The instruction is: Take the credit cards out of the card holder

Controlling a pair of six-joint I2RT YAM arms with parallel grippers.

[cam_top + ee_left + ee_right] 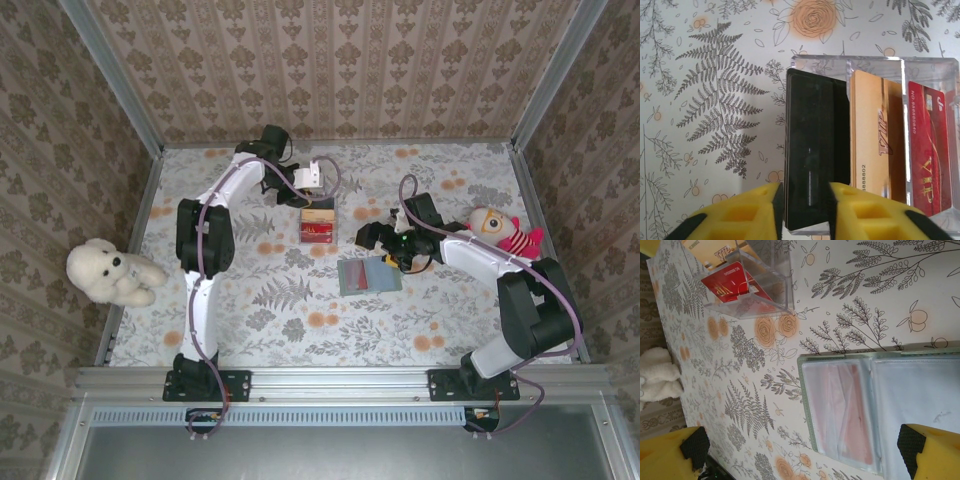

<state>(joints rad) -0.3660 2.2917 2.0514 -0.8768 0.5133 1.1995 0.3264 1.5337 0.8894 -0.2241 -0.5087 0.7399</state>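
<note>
The card holder lies open and flat on the flowered table, grey-green with clear sleeves. A reddish card shows inside the left sleeve of the card holder. My right gripper hovers just behind it, open, with nothing between its fingers. My left gripper is over the clear plastic box. A black card stands in the box's first slot, between my parted left gripper jaws. A gold card and a red card stand in the slots beside it.
A white teddy bear sits past the table's left rail. A doll in red stripes lies at the right edge, beside my right arm. Metal rails border the table. The clear box stands a short way behind the card holder.
</note>
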